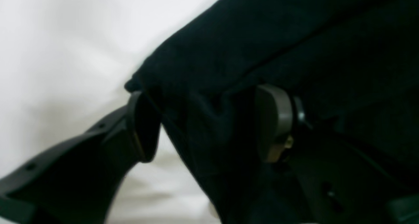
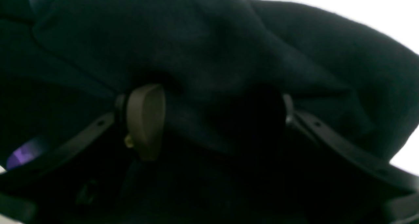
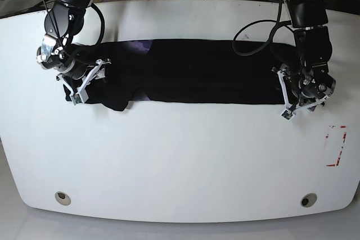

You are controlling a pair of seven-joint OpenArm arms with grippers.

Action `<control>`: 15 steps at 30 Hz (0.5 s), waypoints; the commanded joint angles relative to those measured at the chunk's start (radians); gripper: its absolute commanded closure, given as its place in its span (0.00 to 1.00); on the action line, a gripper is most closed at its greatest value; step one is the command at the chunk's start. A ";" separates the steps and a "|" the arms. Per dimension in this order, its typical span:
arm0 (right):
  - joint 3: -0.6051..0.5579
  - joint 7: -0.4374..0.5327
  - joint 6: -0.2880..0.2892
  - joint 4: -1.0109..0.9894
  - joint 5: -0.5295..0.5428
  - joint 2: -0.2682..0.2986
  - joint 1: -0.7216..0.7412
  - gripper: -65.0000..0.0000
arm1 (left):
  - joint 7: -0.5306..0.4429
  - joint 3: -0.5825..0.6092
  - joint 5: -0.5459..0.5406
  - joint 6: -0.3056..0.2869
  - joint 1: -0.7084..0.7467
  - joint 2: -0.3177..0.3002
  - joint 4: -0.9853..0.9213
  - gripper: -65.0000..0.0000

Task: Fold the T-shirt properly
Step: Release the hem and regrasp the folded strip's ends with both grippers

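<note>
left wrist view: the left gripper (image 1: 209, 122) stands with its jaws spread wide, one dark pad at the left and one grey-brown pad at the right. a bunched fold of the t-shirt (image 1: 278, 44) hangs down between the two pads. the cloth brushes the left pad near its top, but whether the pads press it cannot be told. beyond the t-shirt's edge, to its left, lies the white table (image 1: 59, 37).

right wrist view: the right gripper (image 2: 216, 119) is also spread wide, with a grey-brown pad left of the cloth and the other pad almost lost in shadow. black folds of the t-shirt (image 2: 212, 47) fill the space between and above the pads. it is too dark to say if the cloth is pinched. a small purple patch (image 2: 24, 152) shows at the lower left of the t-shirt.

base view: the t-shirt (image 3: 208, 71) lies on the table (image 3: 180, 161) as a long dark band across the far half. the right gripper (image 3: 84, 80) sits at the t-shirt's left end in this view, over a rumpled lump of cloth. the left gripper (image 3: 298, 96) sits at the t-shirt's right end, at its near corner. a red-marked outline (image 3: 336, 145) lies on the table well apart from the t-shirt, toward the near right. two round holes (image 3: 63, 198) sit near the table's front edge, far from the t-shirt.
</note>
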 commanded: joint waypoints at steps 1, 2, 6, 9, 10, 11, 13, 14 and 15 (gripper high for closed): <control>0.003 0.004 -0.002 0.013 0.009 0.013 0.015 0.35 | 0.020 -0.072 0.026 0.003 -0.025 -0.003 0.048 0.22; 0.003 0.004 -0.002 0.013 0.009 0.012 0.015 0.35 | 0.020 -0.107 0.010 0.003 -0.028 0.015 0.071 0.17; 0.003 0.004 -0.002 0.011 0.009 0.012 0.008 0.35 | 0.070 -0.217 -0.117 0.003 -0.028 0.034 0.155 0.08; 0.003 0.004 -0.002 0.010 0.009 0.012 -0.003 0.35 | 0.139 -0.259 -0.237 0.003 -0.028 0.012 0.172 0.08; 0.003 0.004 -0.002 0.013 0.009 0.012 -0.005 0.35 | 0.152 -0.280 -0.277 0.003 -0.025 0.001 0.174 0.08; 0.003 0.004 -0.002 0.015 0.009 0.012 -0.005 0.35 | 0.152 -0.309 -0.309 0.003 -0.022 -0.005 0.172 0.08; 0.003 0.004 -0.002 0.015 0.009 0.012 -0.006 0.35 | 0.152 -0.351 -0.343 0.003 0.000 -0.008 0.162 0.08; 0.003 0.004 -0.002 0.015 0.009 0.012 -0.006 0.35 | 0.152 -0.372 -0.360 0.003 0.012 -0.008 0.151 0.08; 0.003 0.006 -0.002 0.013 0.009 0.012 -0.006 0.35 | 0.152 -0.388 -0.372 0.003 0.020 -0.006 0.139 0.08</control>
